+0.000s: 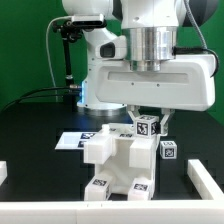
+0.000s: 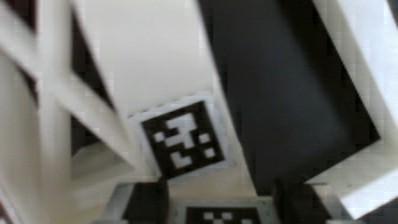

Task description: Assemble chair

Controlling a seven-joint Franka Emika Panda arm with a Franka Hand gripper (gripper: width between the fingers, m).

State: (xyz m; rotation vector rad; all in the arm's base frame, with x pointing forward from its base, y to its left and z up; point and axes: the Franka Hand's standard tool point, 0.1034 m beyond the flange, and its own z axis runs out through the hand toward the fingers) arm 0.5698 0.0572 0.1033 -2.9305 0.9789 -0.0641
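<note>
Exterior view: gripper (image 1: 148,117) pinched a small tagged cube (image 1: 148,126), rest of the chair (image 1: 115,160) just below it; judged step wanted cube kept upright, turned to screw it on. Wrist view: only here cube filled the gap between fingers (image 2: 143,205), tagged slab (image 2: 151,70) beyond them, whole chair unseen

Chair parts (image 1: 118,160): white plastic, matt, smooth. Tags (image 1: 148,126): flat black-and-white print (blurred in wrist view). Tabletop (image 1: 35,150): black, matt. Arm shell (image 1: 150,85): white, slight gloss.
</note>
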